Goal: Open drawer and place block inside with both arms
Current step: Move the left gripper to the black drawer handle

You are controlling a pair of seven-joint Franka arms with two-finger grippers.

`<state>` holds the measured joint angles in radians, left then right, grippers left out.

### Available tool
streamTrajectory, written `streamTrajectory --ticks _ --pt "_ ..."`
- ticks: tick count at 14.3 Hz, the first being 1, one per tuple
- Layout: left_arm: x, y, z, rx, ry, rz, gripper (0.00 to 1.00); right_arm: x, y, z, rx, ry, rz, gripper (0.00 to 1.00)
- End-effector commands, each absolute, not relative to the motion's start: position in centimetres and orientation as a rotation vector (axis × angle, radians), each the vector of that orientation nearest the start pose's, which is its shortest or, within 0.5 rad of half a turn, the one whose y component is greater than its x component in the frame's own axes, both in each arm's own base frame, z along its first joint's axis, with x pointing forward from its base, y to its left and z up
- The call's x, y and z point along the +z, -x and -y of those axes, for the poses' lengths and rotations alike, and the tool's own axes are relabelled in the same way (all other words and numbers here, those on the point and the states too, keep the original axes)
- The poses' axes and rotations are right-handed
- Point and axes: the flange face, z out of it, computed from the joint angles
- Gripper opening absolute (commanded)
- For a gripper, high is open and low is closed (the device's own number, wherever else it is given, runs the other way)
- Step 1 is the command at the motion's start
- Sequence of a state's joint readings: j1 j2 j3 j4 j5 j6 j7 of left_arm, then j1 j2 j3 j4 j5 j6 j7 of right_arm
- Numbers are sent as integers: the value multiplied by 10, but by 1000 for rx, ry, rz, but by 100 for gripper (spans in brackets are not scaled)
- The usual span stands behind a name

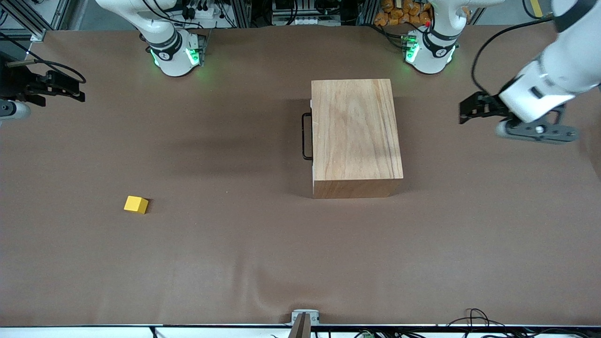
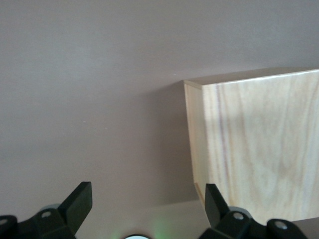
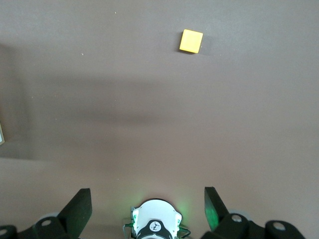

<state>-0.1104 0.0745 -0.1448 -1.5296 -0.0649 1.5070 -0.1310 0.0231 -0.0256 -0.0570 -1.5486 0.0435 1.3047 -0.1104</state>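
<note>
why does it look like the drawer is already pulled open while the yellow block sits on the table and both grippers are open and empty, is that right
Not quite: the drawer is shut, its handle close against the cabinet, as the front view shows. The rest holds: the yellow block sits on the table, and the left gripper and right gripper are open and empty.

The cabinet point(image 1: 356, 131) is light, matt wood with visible grain, and its handle point(image 1: 305, 136) looks like thin black metal. The table point(image 1: 235, 263) wears a matt brown cloth-like cover with faint creases. The block point(image 1: 136, 204) is smooth and yellow.
</note>
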Motion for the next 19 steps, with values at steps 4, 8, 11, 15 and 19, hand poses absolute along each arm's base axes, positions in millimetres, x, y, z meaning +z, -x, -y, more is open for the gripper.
streamTrajectory --ticks 4,8,11,15,19 --pt "567 -552 259 252 3164 -57 100 641 -513 26 268 3084 102 100" --pt "531 -539 354 247 3151 77 100 635 -520 24 236 3090 108 100" --pt "505 -531 407 203 3164 209 100 632 -522 21 248 3090 117 100" --pt "471 -508 478 139 3176 303 100 630 -521 21 265 3090 95 100" --pt "435 -476 530 74 3105 370 100 621 -526 16 284 3089 106 100"
